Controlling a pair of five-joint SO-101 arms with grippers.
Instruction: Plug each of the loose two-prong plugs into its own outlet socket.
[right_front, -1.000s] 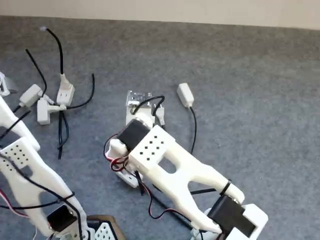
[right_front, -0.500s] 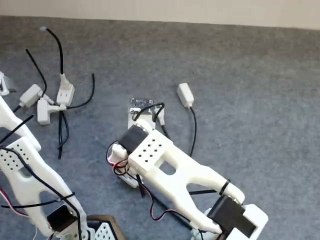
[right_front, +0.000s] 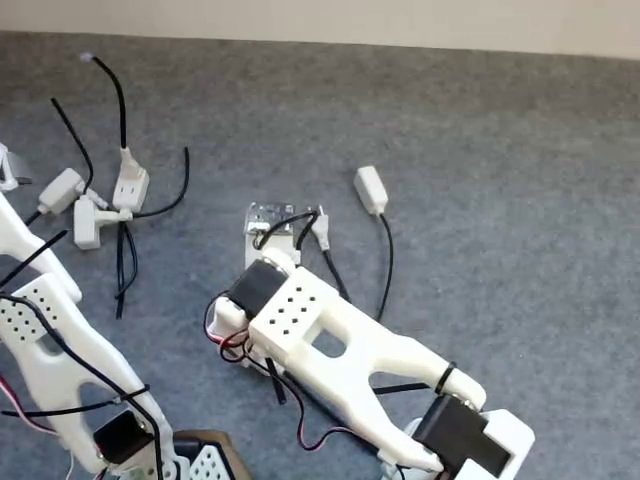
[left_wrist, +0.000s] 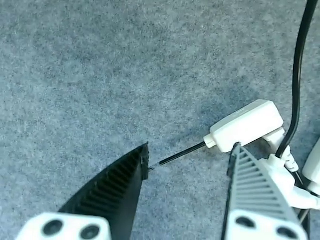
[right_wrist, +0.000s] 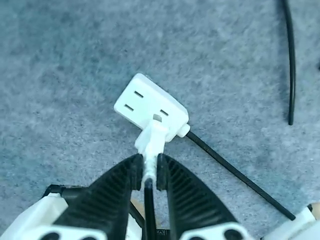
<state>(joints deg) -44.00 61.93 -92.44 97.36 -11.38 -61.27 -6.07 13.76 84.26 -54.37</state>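
We see the grey table (right_front: 500, 150) first, then the right arm (right_front: 340, 345) lying across its middle and the left arm (right_front: 50, 360) at the near left edge. The right gripper (right_wrist: 148, 159) has its fingers clamped on a white two-prong plug (right_wrist: 152, 137), whose tip touches the face of a white outlet socket (right_wrist: 145, 105) lying flat (whether the prongs are in, we cannot tell). The left gripper (left_wrist: 190, 150) hangs with fingers wide apart over a white cord end (left_wrist: 245, 124). Another loose plug (right_front: 370, 188) lies near the socket.
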